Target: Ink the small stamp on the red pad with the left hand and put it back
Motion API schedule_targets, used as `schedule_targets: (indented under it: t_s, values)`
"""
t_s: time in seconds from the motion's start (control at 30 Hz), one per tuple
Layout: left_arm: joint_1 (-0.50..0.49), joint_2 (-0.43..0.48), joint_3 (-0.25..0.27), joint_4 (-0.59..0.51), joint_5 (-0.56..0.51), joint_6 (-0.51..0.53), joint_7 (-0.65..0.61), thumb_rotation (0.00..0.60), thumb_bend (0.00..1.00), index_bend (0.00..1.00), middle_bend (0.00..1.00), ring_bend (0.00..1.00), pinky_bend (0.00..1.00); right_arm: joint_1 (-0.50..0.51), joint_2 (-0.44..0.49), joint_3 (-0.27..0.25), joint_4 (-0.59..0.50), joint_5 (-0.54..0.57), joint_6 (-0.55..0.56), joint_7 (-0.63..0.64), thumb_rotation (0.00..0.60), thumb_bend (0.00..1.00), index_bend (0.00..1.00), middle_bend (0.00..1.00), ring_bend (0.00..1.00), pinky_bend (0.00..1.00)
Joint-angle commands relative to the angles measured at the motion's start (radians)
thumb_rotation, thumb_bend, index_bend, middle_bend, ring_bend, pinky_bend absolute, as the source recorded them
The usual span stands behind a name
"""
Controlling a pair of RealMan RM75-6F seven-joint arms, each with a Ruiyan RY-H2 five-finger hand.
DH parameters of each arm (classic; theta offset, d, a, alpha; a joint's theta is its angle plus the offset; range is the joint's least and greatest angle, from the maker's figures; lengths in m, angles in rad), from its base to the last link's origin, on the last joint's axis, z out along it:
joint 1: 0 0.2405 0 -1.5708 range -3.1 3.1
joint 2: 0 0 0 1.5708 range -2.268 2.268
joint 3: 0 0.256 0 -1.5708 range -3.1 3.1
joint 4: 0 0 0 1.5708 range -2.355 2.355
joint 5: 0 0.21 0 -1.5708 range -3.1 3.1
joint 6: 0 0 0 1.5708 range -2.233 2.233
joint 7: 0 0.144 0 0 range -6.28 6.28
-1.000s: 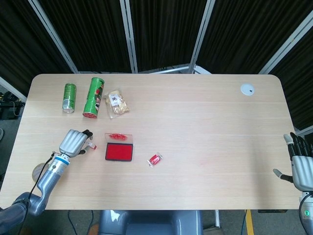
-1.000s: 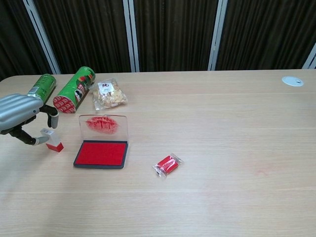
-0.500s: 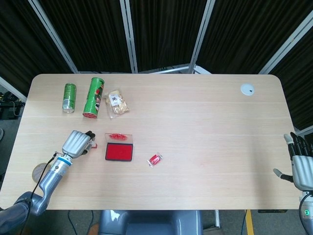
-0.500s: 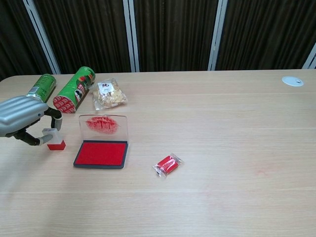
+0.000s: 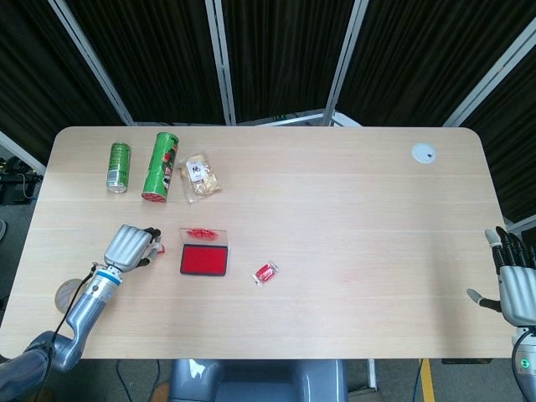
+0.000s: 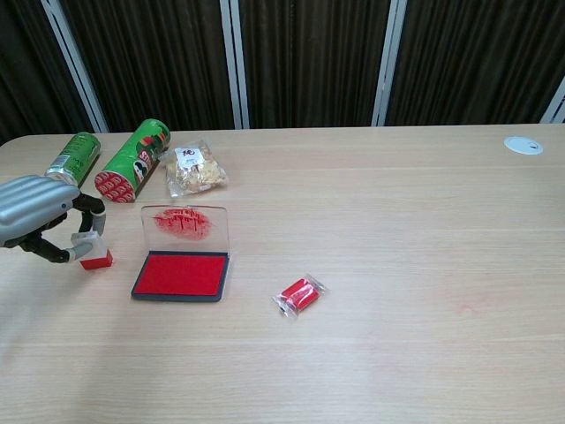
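Note:
The small stamp [image 6: 95,257], a red block with a white top, stands upright just left of the red ink pad [image 6: 181,274], at or just above the table. My left hand [image 6: 40,219] pinches its white top between thumb and finger. In the head view the left hand [image 5: 130,246] hides most of the stamp [image 5: 161,249], left of the ink pad [image 5: 203,260]. The pad's clear lid [image 6: 185,224] stands open, smeared red. My right hand [image 5: 517,285] hangs open off the table's right edge, holding nothing.
A green can [image 6: 72,152], a green chips tube [image 6: 132,161] and a snack bag [image 6: 196,168] lie behind the pad. A red wrapped sweet [image 6: 300,294] lies to the pad's right. A white disc [image 6: 523,145] sits at the far right corner.
The stamp has gone from tilted to upright in my left hand, which shifted slightly toward the pad and back. The right hand has not moved.

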Motion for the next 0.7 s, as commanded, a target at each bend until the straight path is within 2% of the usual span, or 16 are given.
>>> schedule_targets:
  t_s: [0.03,0.23,0.43,0.5,0.7]
  values:
    - [0.000,0.004,-0.003,-0.006,-0.002,0.005,-0.004,0.600,0.41,0.57,0.57,0.90,1.00,0.000,0.001,0.000,-0.001,0.000,0.000,0.002,0.600,0.00,0.00,0.00,0.00,0.00]
    - [-0.005,0.036,-0.022,-0.072,0.001,0.041,-0.026,0.600,0.41,0.57,0.57,0.90,1.00,-0.001,0.004,0.002,-0.003,0.003,0.001,0.010,0.600,0.00,0.00,0.00,0.00,0.00]
    - [-0.023,0.098,-0.050,-0.245,0.009,0.073,-0.042,0.600,0.41,0.57,0.57,0.90,1.00,-0.001,0.006,0.004,-0.003,0.005,-0.001,0.016,0.600,0.00,0.00,0.00,0.00,0.00]
    - [-0.032,0.114,-0.057,-0.312,0.000,0.056,-0.045,0.600,0.41,0.57,0.57,0.90,1.00,-0.001,0.007,0.004,-0.003,0.005,0.000,0.017,0.600,0.00,0.00,0.00,0.00,0.00]
    - [-0.065,0.121,-0.064,-0.409,-0.028,-0.017,-0.014,0.600,0.41,0.57,0.57,0.90,1.00,0.000,0.008,0.006,-0.001,0.010,-0.004,0.019,0.600,0.00,0.00,0.00,0.00,0.00]
